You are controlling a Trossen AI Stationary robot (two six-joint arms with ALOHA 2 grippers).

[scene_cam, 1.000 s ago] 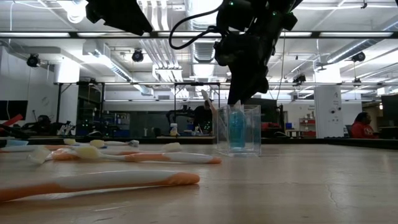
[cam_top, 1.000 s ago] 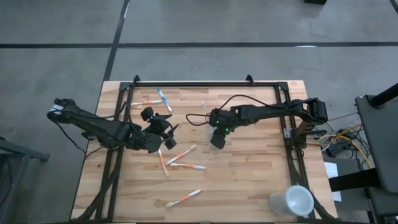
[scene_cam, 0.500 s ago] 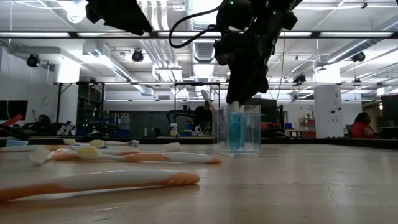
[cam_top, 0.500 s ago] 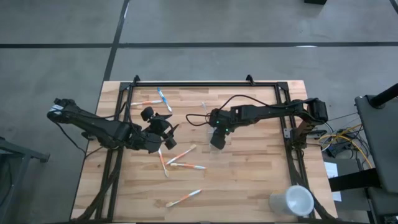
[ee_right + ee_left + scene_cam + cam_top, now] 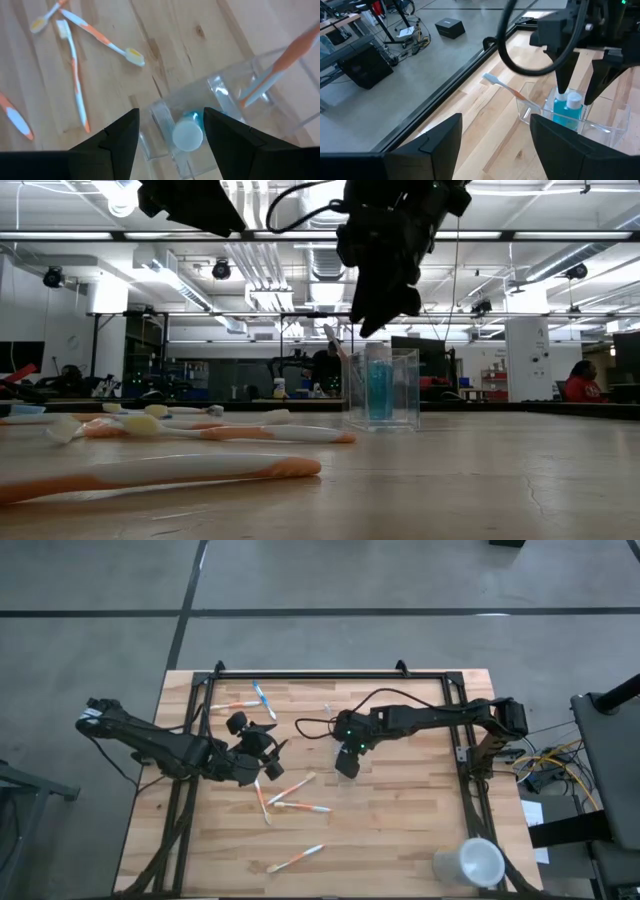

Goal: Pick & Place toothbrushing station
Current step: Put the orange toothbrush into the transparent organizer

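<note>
My right tool (image 5: pixel 385 305) hung open just above the clear cup (image 5: pixel 382 388); blue tube (image 5: pixel 379 390) inside looked light, slick, best pinched at cap. Left tool (image 5: pixel 262 745) open too.

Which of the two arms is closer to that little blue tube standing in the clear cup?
The right. Its tool hangs open just above the blue tube in the clear cup; the left tool waits off to the side, over the table.

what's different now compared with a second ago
The right tool opened, let go of the blue tube and rose clear of it. The tube stands in the clear cup beside one toothbrush. The left tool and the loose toothbrushes stayed put.
</note>
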